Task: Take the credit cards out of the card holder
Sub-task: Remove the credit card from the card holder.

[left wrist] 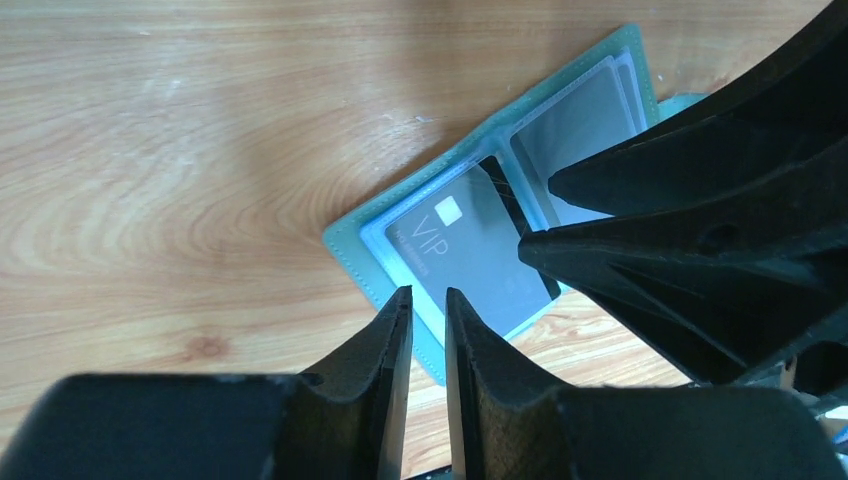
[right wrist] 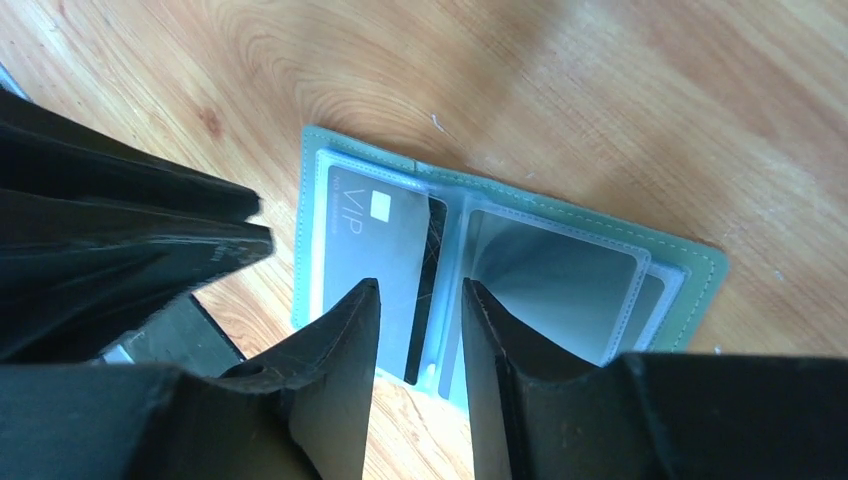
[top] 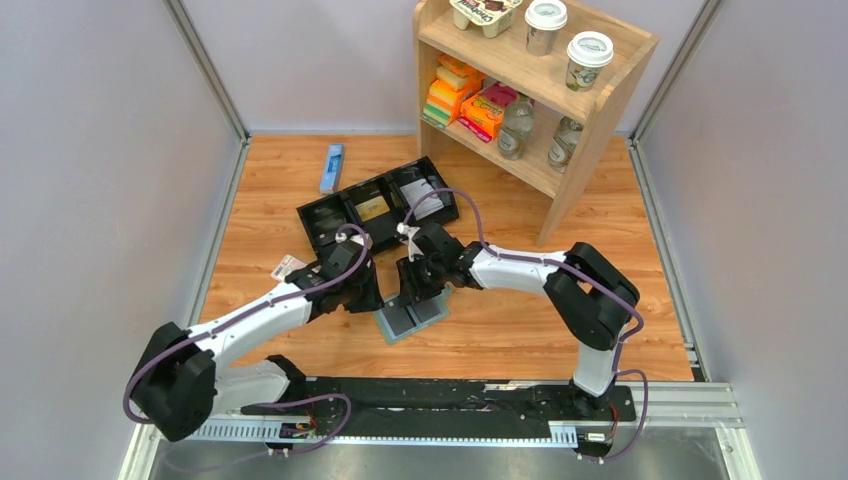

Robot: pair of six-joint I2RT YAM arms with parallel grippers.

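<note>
The soft teal card holder [top: 410, 322] lies open and flat on the wood table [top: 520, 330], mid-frame, with a smooth grey card [left wrist: 470, 250] inside. The left gripper [left wrist: 425, 300] fingers stand narrowly apart and the right gripper [right wrist: 420, 290] fingers wider; both are empty.

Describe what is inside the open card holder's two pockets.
One pocket of the card holder holds a grey VIP card; it covers most of a dark card behind. The other pocket looks glossy grey; its contents are unclear.

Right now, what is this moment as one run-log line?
card holder: open flat | VIP card: pocketed | dark card: edge out | left pincer: over holder edge | right pincer: open, astride dark card
</note>
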